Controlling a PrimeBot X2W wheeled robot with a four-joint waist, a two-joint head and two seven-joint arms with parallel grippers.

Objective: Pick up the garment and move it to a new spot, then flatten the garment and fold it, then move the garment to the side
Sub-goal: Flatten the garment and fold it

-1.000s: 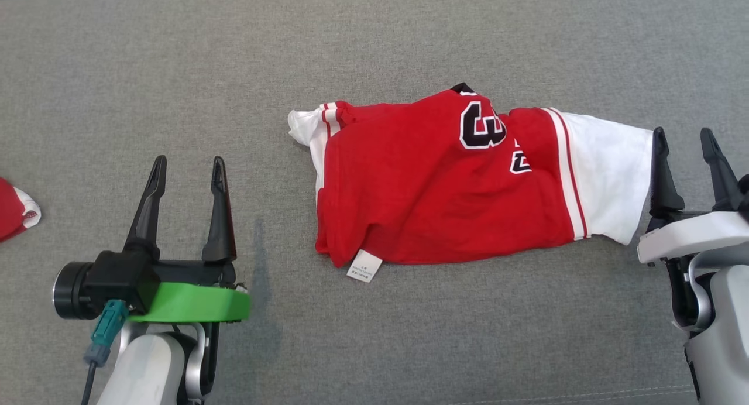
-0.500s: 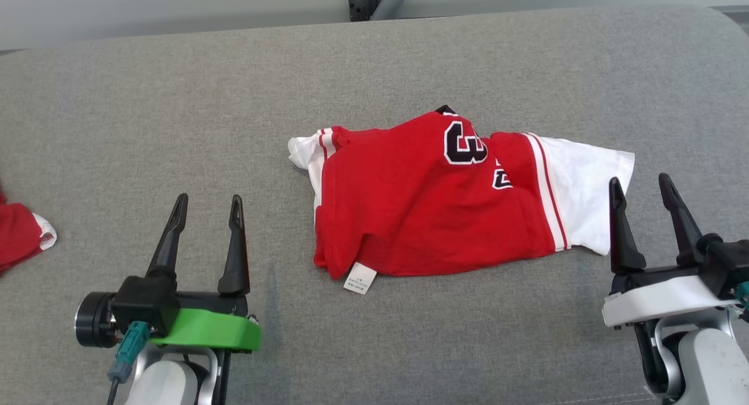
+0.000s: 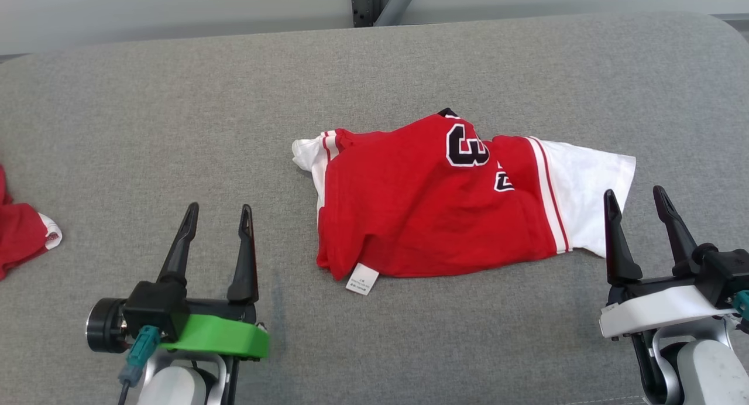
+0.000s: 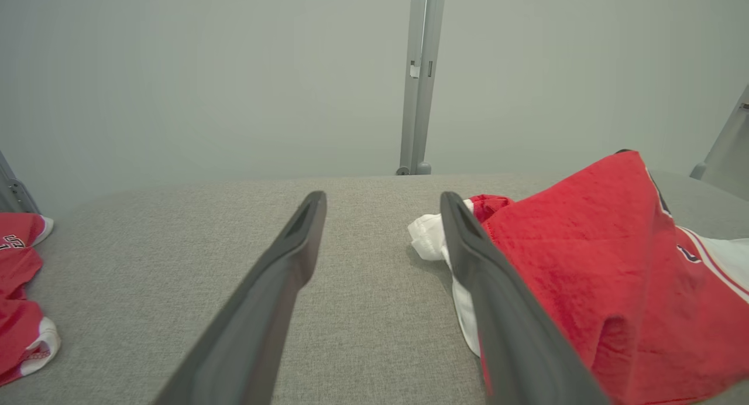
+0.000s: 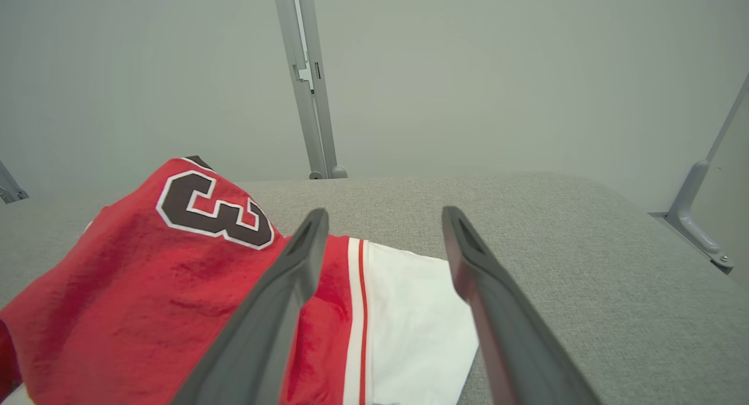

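The garment (image 3: 433, 206) is a red jersey with white sleeves and black numbers, lying loosely bunched in the middle of the grey padded surface (image 3: 175, 118), a white label at its near edge. My left gripper (image 3: 217, 210) stands open well to the garment's left, holding nothing. My right gripper (image 3: 636, 192) is open just off the white right sleeve, near its corner. The left wrist view has the garment (image 4: 585, 276) beyond the right finger; the right wrist view has it (image 5: 175, 264) to the left, the white sleeve between the fingers (image 5: 281, 288).
A second red and white piece of cloth (image 3: 23, 235) lies at the surface's left edge, also in the left wrist view as red cloth (image 4: 17, 276). Behind the surface stands a pale wall with a grey upright post (image 3: 374, 1). A metal bracket (image 5: 696, 218) shows at the right.
The head camera has tilted, so the far edge and wall now show. Both grippers have pulled back toward me; the right one has also moved left, to the white sleeve's near corner. The garment lies unchanged.
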